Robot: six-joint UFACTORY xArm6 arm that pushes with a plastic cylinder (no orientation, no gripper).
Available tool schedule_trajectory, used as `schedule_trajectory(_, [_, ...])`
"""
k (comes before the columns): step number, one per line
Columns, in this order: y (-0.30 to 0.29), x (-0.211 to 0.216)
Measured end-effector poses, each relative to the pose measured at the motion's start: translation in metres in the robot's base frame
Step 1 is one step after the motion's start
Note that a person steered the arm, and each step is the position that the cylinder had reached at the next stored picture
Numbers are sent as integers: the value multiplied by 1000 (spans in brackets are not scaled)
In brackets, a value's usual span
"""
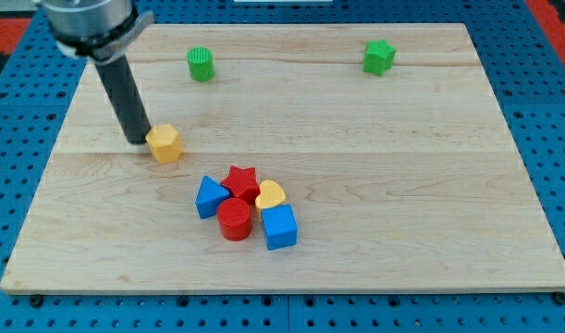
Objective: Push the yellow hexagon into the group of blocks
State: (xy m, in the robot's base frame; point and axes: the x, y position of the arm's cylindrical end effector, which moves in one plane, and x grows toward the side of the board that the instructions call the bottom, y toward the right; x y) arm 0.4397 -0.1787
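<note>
Tip (138,140) of the rod, which bore no fingers and held nothing, touched the yellow hexagon (164,143) on its left, apart from the group of blocks (247,207).

A lab or robotics test bench: a pale wooden board (356,185) lies on a blue perforated mounting plate (550,111) showing beyond the board's edges and corners.

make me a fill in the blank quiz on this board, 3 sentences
My tip sits just to the view's ____ of the yellow hexagon.
The yellow heart touches the red ____.
Near the view's top stand ____ green blocks.
Missing words: left; star; two
</note>
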Motion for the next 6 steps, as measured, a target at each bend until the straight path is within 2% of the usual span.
schedule_trajectory(1, [33, 9])
schedule_trajectory(3, [10, 9])
schedule_trajectory(5, [45, -12])
schedule_trajectory(6, [81, -9])
